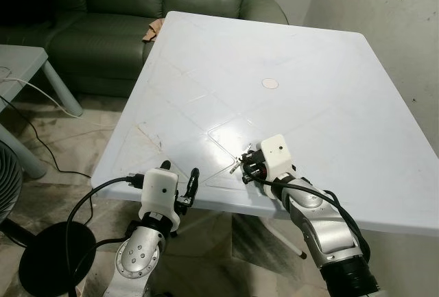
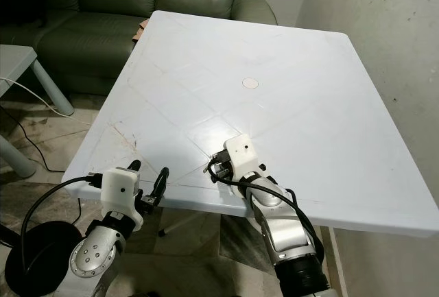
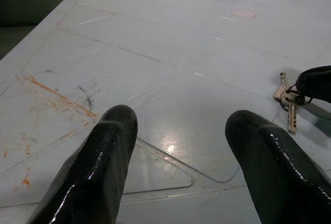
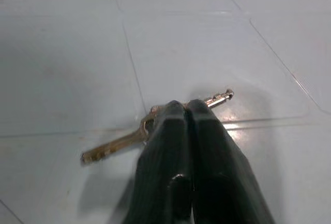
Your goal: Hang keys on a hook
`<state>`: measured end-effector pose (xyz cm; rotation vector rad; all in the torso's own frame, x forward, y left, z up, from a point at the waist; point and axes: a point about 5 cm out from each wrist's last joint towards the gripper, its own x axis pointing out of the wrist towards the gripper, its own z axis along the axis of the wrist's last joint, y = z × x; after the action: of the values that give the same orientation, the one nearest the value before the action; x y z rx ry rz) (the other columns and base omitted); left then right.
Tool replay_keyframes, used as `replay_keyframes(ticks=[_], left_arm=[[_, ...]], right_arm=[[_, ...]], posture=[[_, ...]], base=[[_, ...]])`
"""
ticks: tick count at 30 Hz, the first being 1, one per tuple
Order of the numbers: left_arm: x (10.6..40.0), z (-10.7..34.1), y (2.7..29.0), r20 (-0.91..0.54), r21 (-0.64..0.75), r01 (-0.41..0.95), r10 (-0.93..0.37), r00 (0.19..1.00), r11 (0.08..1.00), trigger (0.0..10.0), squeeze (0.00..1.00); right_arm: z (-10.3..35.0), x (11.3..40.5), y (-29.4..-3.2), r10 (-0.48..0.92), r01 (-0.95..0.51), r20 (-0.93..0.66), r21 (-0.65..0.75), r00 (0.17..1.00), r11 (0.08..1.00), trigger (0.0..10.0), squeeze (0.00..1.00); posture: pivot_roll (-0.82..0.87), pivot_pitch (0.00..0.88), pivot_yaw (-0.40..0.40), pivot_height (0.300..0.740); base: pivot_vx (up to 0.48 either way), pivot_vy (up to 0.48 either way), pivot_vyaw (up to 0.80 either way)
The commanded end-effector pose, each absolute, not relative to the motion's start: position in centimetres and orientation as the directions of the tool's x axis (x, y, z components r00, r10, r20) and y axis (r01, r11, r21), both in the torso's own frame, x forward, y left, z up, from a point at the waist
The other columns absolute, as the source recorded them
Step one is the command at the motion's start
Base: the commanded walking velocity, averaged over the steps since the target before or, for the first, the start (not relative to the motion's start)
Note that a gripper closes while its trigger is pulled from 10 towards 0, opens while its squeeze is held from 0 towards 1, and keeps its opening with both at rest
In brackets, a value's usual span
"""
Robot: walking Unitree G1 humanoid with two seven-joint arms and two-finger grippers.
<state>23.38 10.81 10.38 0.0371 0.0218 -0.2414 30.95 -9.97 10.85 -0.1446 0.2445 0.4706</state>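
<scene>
The right gripper [image 4: 187,111] is pinching the keys [image 4: 120,142] on the white table [image 1: 322,91], its two black fingers pressed together with no gap between them. In the right wrist view one brass-coloured key is sticking out to one side of the fingertips and a smaller metal tip is poking out on the other side; the bunch is lying low against the tabletop, and whether it is touching the surface cannot be told. From the head camera the keys [image 1: 238,165] are sitting near the table's front edge, just ahead of the white camera block on the right wrist.

The left gripper [image 3: 176,131] is hovering at the front edge of the table, to the left of the keys and apart from them, its fingers [image 3: 106,151] spread wide with nothing between them. To the left of both fingers the left wrist view is showing orange-brown stains and a dark scuff on the tabletop, with the keys [image 3: 287,100] lying off to one side under the tip of the right gripper.

Further out, a small round cap [image 1: 270,84] is sitting flush in the middle of the table. A dark green sofa [image 1: 123,16] is standing beyond the far end, and black cables [image 1: 82,208] are trailing over the tiled floor on the left. No writing or labels can be read anywhere.
</scene>
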Motion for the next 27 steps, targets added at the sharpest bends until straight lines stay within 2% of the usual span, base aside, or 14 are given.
replay_keyframes(ticks=[1, 11, 13, 16, 17, 18, 19, 20, 21, 22, 27], left_arm=[[23.4, 10.6, 10.9, -0.019, 0.048, 0.233, -0.233, 0.972, 0.971, 10.0, 0.00], [23.4, 10.6, 10.9, -0.017, 0.050, 0.231, -0.231, 0.973, 0.972, 10.0, 0.00], [23.4, 10.6, 10.9, -0.016, 0.051, 0.231, -0.231, 0.973, 0.972, 10.0, 0.00], [23.4, 10.6, 10.9, -0.015, 0.053, 0.231, -0.230, 0.973, 0.972, 10.0, 0.00], [23.4, 10.6, 10.9, -0.015, 0.054, 0.232, -0.231, 0.973, 0.971, 10.0, 0.00], [23.4, 10.6, 10.9, -0.015, 0.055, 0.232, -0.232, 0.973, 0.971, 10.0, 0.00], [23.4, 10.6, 10.9, -0.015, 0.055, 0.232, -0.232, 0.973, 0.971, 10.0, 0.00], [23.5, 10.7, 10.9, -0.013, 0.055, 0.232, -0.231, 0.973, 0.971, 10.0, 0.00], [23.5, 10.7, 10.9, -0.013, 0.055, 0.232, -0.231, 0.973, 0.971, 10.0, 0.00], [23.7, 10.7, 10.9, -0.010, 0.057, 0.232, -0.231, 0.973, 0.971, 10.0, 0.00], [23.8, 10.8, 10.9, -0.006, 0.060, 0.231, -0.231, 0.973, 0.971, 10.0, 0.00]], right_arm=[[11.2, 31.0, -10.2, 0.430, -0.463, -0.255, -0.083, 0.866, 0.883, 0.0, 0.00], [12.1, 31.2, -10.4, 0.463, -0.478, -0.188, -0.041, 0.866, 0.877, 0.0, 0.00], [12.4, 31.3, -10.6, 0.468, -0.474, -0.155, -0.005, 0.870, 0.880, 0.0, 0.00], [13.4, 31.4, -10.7, 0.518, -0.507, -0.060, 0.133, 0.854, 0.852, 0.0, 0.00], [14.1, 31.3, -10.7, 0.547, -0.540, 0.008, 0.173, 0.837, 0.824, 0.8, 0.00], [14.3, 31.2, -10.7, 0.556, -0.551, 0.025, 0.185, 0.831, 0.814, 0.0, 0.00], [14.3, 31.2, -10.7, 0.560, -0.555, 0.030, 0.192, 0.828, 0.810, 0.0, 0.00], [14.8, 31.2, -10.8, 0.565, -0.568, 0.082, 0.203, 0.821, 0.797, 2.0, 0.00], [15.0, 31.2, -10.9, 0.565, -0.572, 0.097, 0.204, 0.820, 0.795, 2.0, 0.00], [15.4, 31.4, -11.0, 0.554, -0.565, 0.124, 0.278, 0.823, 0.777, 0.0, 0.00], [15.9, 31.6, -11.2, 0.530, -0.552, 0.163, 0.328, 0.832, 0.766, 0.0, 0.00]], posture=[[-0.04, 0.125, -0.055, 0.740], [-0.04, 0.120, -0.054, 0.740], [-0.04, 0.119, -0.054, 0.740], [-0.04, 0.118, -0.053, 0.740], [-0.04, 0.116, -0.053, 0.740], [-0.04, 0.116, -0.053, 0.740], [-0.04, 0.116, -0.053, 0.740], [-0.04, 0.114, -0.052, 0.740], [-0.04, 0.114, -0.052, 0.740], [-0.04, 0.114, -0.052, 0.740], [-0.04, 0.104, -0.050, 0.740]], base=[[0.000, 0.000, 0.00], [0.000, 0.000, 0.00], [0.000, 0.000, 0.00], [0.000, 0.000, 0.00], [0.000, 0.000, 0.00], [0.000, 0.000, 0.00], [0.000, 0.000, 0.00], [0.000, 0.000, 0.00], [0.000, 0.000, 0.00], [0.000, 0.000, 0.00], [0.000, 0.000, 0.00]])
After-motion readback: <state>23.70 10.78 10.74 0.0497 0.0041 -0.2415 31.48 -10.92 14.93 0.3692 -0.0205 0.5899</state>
